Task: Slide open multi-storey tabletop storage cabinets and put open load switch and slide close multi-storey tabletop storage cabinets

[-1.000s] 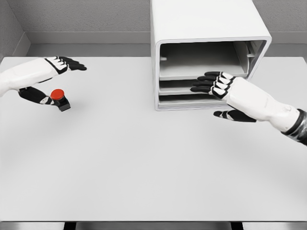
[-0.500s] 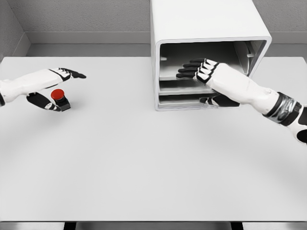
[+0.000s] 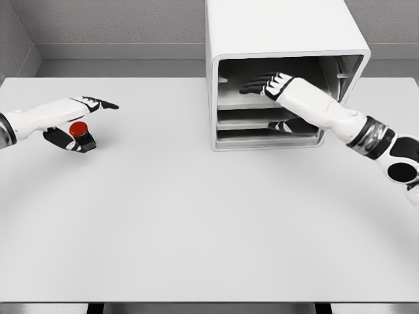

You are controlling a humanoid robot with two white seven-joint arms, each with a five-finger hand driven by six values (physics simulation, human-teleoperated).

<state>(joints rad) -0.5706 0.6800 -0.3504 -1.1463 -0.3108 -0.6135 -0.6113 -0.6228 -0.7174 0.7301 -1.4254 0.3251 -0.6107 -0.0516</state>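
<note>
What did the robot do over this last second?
The right hand reached forward from in front of the cabinet into its top compartment, fingers over the upper tray and thumb below it. The left hand drew back slightly, staying around the red-capped switch, which hardly moved. The cabinet stayed put.

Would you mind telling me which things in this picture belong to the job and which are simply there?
Part of the job:
- cabinet, white, front open, shelves showing
- switch, red top, black base
- right hand, reaching into the top shelf
- left hand, open around the switch

Simply there:
- table
- wall
</note>
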